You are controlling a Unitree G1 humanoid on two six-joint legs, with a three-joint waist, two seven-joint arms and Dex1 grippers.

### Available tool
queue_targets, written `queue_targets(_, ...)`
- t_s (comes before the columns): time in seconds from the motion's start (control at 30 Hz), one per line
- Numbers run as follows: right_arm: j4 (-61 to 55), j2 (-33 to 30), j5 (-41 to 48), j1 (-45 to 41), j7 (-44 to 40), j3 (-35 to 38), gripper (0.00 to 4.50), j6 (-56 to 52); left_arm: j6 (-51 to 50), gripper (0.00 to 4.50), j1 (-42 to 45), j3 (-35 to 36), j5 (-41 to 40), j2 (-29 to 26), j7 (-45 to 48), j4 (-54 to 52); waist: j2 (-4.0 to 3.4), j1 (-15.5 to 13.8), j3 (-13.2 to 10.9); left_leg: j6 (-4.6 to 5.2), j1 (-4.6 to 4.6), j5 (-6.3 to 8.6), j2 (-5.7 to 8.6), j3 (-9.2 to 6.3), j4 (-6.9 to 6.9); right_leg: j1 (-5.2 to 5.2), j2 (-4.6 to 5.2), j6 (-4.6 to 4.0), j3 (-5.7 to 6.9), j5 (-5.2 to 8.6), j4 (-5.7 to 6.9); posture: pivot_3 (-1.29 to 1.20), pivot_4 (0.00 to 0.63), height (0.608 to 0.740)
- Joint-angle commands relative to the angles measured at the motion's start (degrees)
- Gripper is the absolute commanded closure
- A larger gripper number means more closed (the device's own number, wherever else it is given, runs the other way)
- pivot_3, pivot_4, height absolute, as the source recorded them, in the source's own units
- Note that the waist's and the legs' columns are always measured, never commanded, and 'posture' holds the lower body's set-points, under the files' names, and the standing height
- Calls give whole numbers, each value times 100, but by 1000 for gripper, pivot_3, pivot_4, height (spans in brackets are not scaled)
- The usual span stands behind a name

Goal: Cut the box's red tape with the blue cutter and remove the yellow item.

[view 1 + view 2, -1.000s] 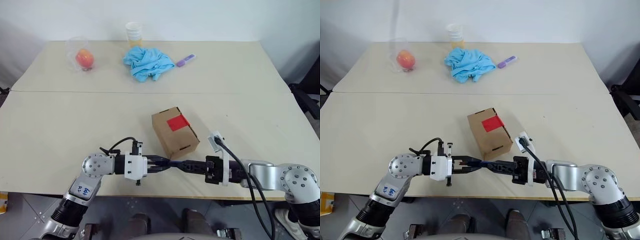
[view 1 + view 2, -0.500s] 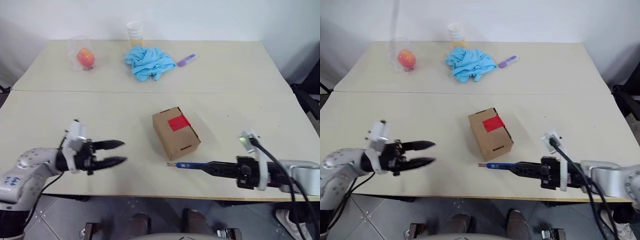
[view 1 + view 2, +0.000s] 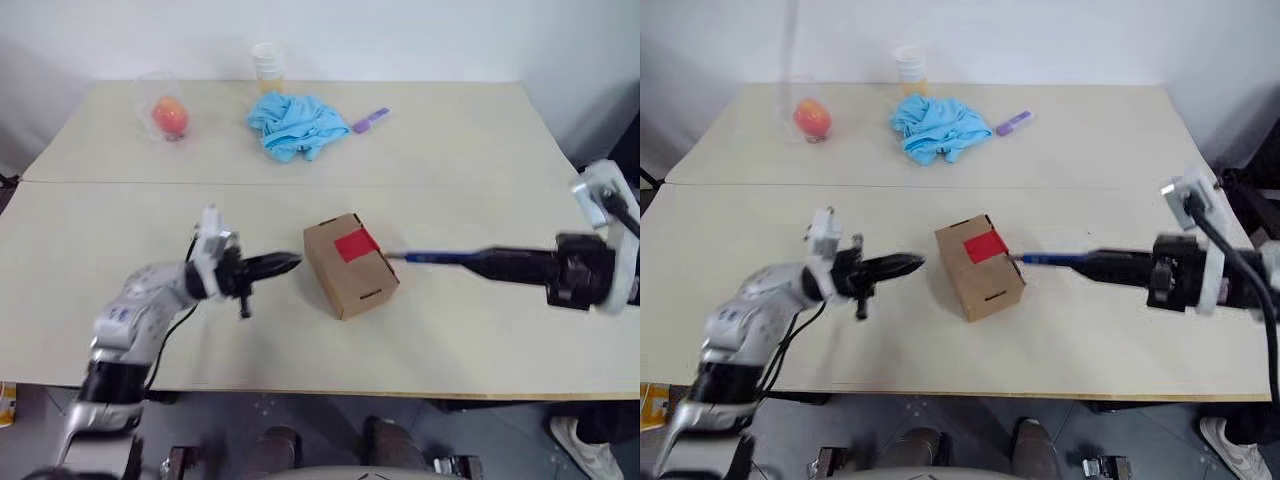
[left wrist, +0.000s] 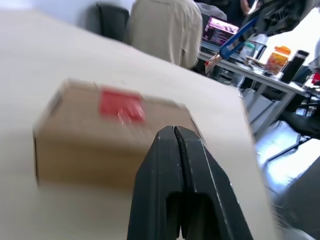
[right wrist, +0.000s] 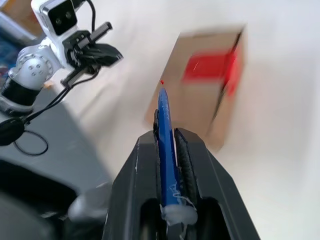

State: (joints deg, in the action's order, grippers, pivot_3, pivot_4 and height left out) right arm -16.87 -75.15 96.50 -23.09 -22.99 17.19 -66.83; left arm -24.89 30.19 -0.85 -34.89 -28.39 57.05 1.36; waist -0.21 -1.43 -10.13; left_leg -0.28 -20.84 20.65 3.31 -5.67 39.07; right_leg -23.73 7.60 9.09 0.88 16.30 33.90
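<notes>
L jaws clenched; R grasps blue cutter (image 3: 432,257), tip seemingly touching box (image 3: 350,264); cloth (image 3: 297,124) behind

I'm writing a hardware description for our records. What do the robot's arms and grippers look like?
Both arms are silver-grey metal with round joint housings. Each wrist carries a white camera block and black cables. The left gripper and right gripper each have two black tapered fingers. The left forearm bears a small label with blue writing.

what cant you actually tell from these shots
- Yellow item: hidden; the box is shut, its walls cover any contents.
- Blue cutter tip against the box: too small in the eye views, blurred in the right wrist view.
- Red tape cut or whole: blurred in both wrist views.
</notes>
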Motion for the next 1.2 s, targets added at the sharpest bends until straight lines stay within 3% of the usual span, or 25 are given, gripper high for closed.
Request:
queue_targets(0.03, 481, 213, -326, -1394, 392, -970, 4344, -440, 72, 4500, 578, -314, 541, 248, -250, 431, 0, 42, 0, 0, -14, 0, 1, 4, 0, -12, 0, 1, -2, -1, 12, 0, 150, 740)
queue_targets(0.2, 1417, 958, -906, -3326, 785, -1988, 4344, -1435, 380, 4500, 981, -858, 1369, 430, -344, 830, 3, 84, -2, 0, -58, -1, 4, 7, -9, -68, 2, 2, -7, -2, 28, 0, 150, 740)
queue_targets(0.43, 2148, 1926, -2037, -4544, 722, -2422, 4344, -2112, 207, 4500, 1034, -1120, 1827, 600, -561, 919, 3, -12, -2, 2, -79, -1, 15, -1, 2, -89, 12, -2, 3, -1, 35, 0, 150, 740)
queue_targets(0.73, 2433, 2477, -2937, -4916, 511, -2218, 4344, -2489, -23, 4500, 855, -1212, 1894, 671, -630, 636, 3, -1, -2, 8, -77, -7, 44, -8, 18, -90, 35, -2, 1, -3, 79, 0, 150, 740)
queue_targets(1.2, 2160, 2950, -4008, -4661, -54, -1980, 4344, -2567, -135, 4500, 844, -1197, 1989, 759, -648, 631, 3, 12, -2, 21, -69, -14, 73, -8, 20, -91, 61, -3, 2, -3, 107, 0, 150, 740)
